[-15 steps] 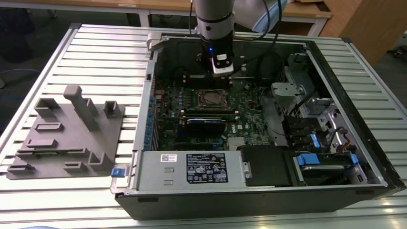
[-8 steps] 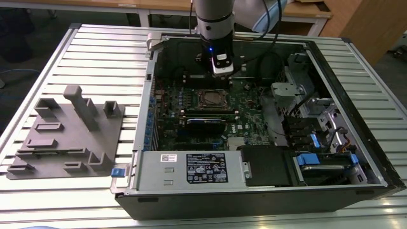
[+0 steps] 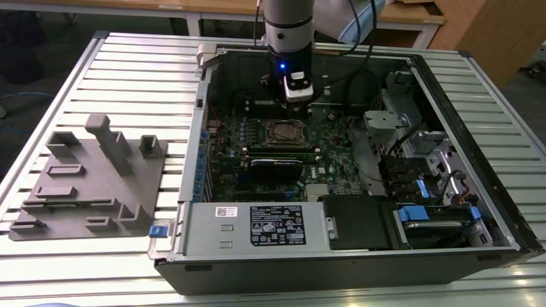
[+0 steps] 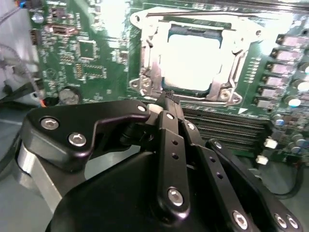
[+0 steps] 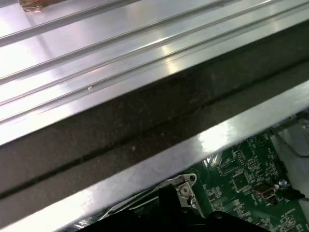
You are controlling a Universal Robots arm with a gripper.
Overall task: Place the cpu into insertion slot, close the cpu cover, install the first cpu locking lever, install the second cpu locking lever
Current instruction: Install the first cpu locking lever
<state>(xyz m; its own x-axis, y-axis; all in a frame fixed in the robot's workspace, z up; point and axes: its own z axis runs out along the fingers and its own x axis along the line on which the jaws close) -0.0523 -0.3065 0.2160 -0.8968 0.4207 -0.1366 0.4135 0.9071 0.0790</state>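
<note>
Power supply (image 3: 256,225), white-labelled, lies nearest in the exterior view, at six o'clock inside the open computer case (image 3: 503,217). Grey fixture block (image 3: 89,182): nine o'clock, well outside the case on the slatted table (image 3: 128,77), holding spare seats for parts. Long black card (image 3: 275,167): just in front of the socket, standing in its slot. Insertion slot (image 4: 195,60): centre of the green motherboard (image 4: 87,63); cpu (image 4: 193,55) seated within, pale top showing through the window of the cpu cover (image 4: 149,58), which looks to lie flat over it. Gripper (image 4: 169,99): twelve o'clock of the socket in the exterior view, hanging just beside the cover's edge, tips drawn together and holding nothing, presumably to work the thin locking lever (image 4: 203,15). Drive bays and cables (image 3: 426,185): three o'clock, well apart.
</note>
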